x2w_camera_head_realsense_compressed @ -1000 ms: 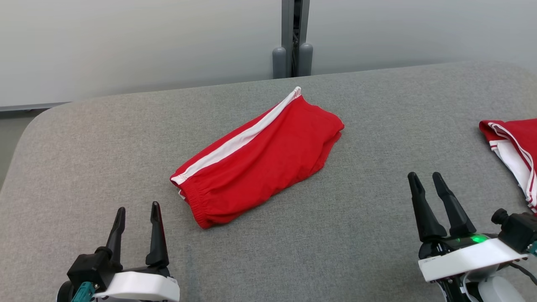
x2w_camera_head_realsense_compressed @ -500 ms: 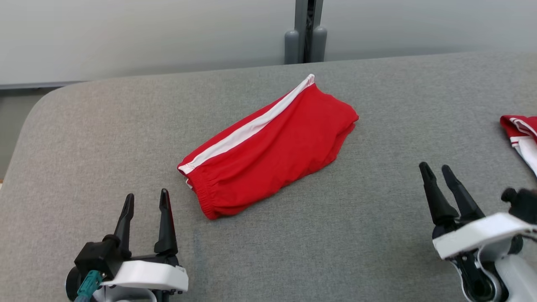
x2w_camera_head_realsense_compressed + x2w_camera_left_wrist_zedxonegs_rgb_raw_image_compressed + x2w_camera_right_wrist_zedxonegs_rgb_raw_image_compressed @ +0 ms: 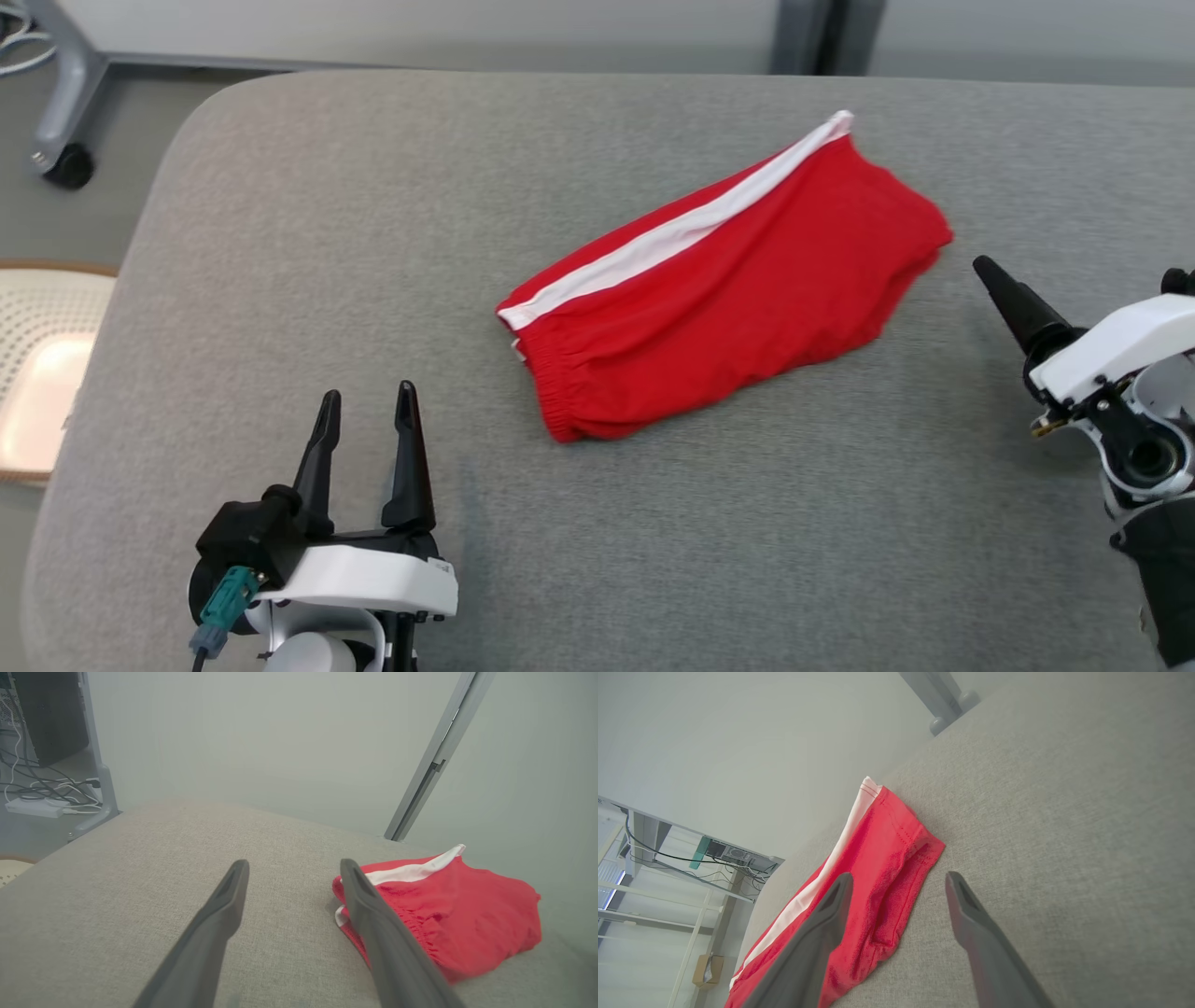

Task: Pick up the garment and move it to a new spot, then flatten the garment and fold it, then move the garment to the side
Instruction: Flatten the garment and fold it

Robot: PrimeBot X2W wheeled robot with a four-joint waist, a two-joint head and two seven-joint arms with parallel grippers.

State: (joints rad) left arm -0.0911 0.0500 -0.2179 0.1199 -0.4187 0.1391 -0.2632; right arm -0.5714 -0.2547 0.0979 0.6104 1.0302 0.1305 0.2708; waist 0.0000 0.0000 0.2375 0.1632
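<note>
Shorts (image 3: 728,289), red with a white side stripe, lie folded in one long bundle on the grey pad (image 3: 280,233). They slant from the gathered waistband at the near left up to the leg hem at the far right, and sit a little right of centre in the head view. You have neither gripper on them. Your left gripper (image 3: 367,392) sits at the lower left of the head view with its fingers spread, pointing up the view, and nothing between them; its tips are to the left of the waistband and apart from the cloth. In the left wrist view the shorts (image 3: 467,905) lie just right of the right finger, which crosses in front of part of the waistband. Your right gripper (image 3: 985,269) comes in from the right edge of the head view (turned edge-on there, so you see one finger), its tip aimed at the hem end and just clear of it. The right wrist view shows that right gripper (image 3: 899,876) with its fingers wide apart and empty; the hem corner of the shorts (image 3: 887,835) lies just past the tips, and the left finger crosses in front of the red cloth. Off the pad's left edge, a caster (image 3: 67,168) rests on the floor, and a pale open basket (image 3: 47,364) with perforated sides stands nearer you.
</note>
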